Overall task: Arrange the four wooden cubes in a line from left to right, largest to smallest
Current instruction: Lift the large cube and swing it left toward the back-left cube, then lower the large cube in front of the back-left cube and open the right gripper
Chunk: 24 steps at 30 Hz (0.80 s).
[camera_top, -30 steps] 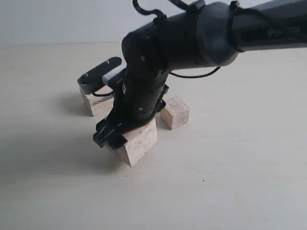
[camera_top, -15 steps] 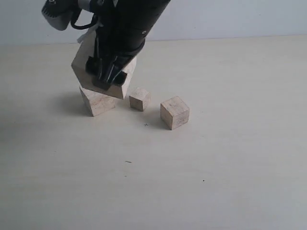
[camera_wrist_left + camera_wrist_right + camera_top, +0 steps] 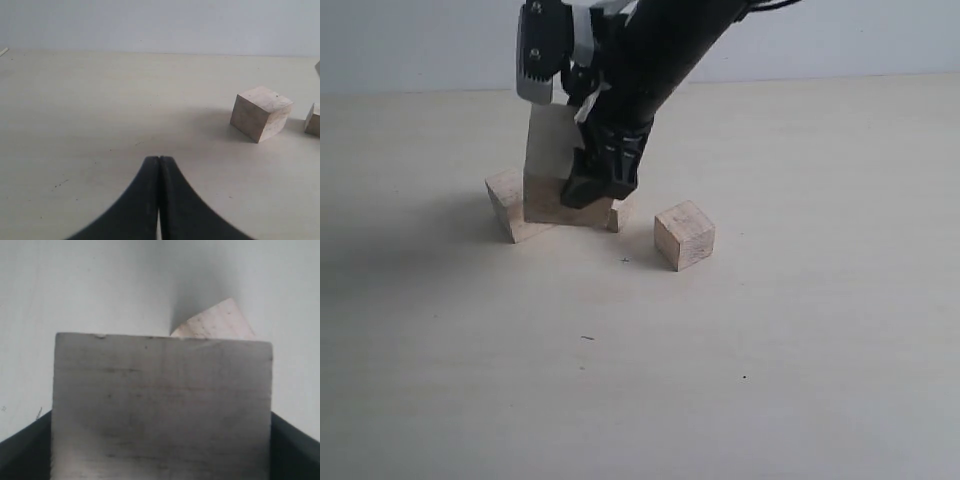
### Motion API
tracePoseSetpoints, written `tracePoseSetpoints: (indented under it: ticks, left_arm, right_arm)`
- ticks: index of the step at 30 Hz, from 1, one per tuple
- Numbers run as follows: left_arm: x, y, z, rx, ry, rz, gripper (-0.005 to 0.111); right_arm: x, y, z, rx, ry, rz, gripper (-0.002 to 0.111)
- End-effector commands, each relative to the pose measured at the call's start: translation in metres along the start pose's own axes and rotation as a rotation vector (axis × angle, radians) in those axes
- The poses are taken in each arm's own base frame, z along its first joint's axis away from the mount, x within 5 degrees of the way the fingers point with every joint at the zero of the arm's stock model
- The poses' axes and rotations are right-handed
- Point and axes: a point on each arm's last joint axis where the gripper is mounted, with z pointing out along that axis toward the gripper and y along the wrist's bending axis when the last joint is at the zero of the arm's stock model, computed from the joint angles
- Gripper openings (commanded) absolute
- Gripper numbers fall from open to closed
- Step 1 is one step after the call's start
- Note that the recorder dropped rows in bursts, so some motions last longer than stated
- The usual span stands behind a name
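Clamped upright between the wide-set fingers of the right gripper [image 3: 588, 185]: the largest cube [image 3: 548, 165], well above the desk [image 3: 800, 350], in front of the second-largest cube [image 3: 507, 205]. Apart on the right, the third cube [image 3: 684, 234]. Peeking out beside the fingers, the smallest cube [image 3: 619, 213]. Left gripper [image 3: 159, 170] fingers pressed together, empty.

I had the largest cube [image 3: 548, 170] at the left of the group, in front of a second cube [image 3: 506, 205] and covering that one's right part; it didn't touch the table [image 3: 800, 350]. Just to its right the smallest cube [image 3: 623, 212] peeked out, close beside it. Further right and nearer the front, a fourth cube [image 3: 684, 234] sat apart from the rest.
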Motion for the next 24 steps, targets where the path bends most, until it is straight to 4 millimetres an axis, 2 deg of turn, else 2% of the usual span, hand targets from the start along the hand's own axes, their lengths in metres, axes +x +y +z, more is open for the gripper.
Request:
tracePoseSetpoints:
  ticks: [1, 6, 17, 24]
  left_arm:
    - [0.000, 0.000, 0.000, -0.004, -0.014, -0.001, 0.000]
    - [0.000, 0.000, 0.000, -0.004, -0.014, -0.001, 0.000]
    - [0.000, 0.000, 0.000, -0.004, -0.014, -0.001, 0.000]
    - [0.000, 0.000, 0.000, -0.004, -0.014, -0.001, 0.000]
  right_arm:
    - [0.006, -0.003, 0.028, -0.048, -0.050, -0.021, 0.000]
    - [0.014, 0.001, 0.047, -0.115, -0.039, -0.033, 0.000]
    - [0.023, 0.000, 0.075, -0.137, -0.063, 0.036, 0.000]
    - [0.027, -0.001, 0.082, -0.124, -0.055, 0.042, 0.000]
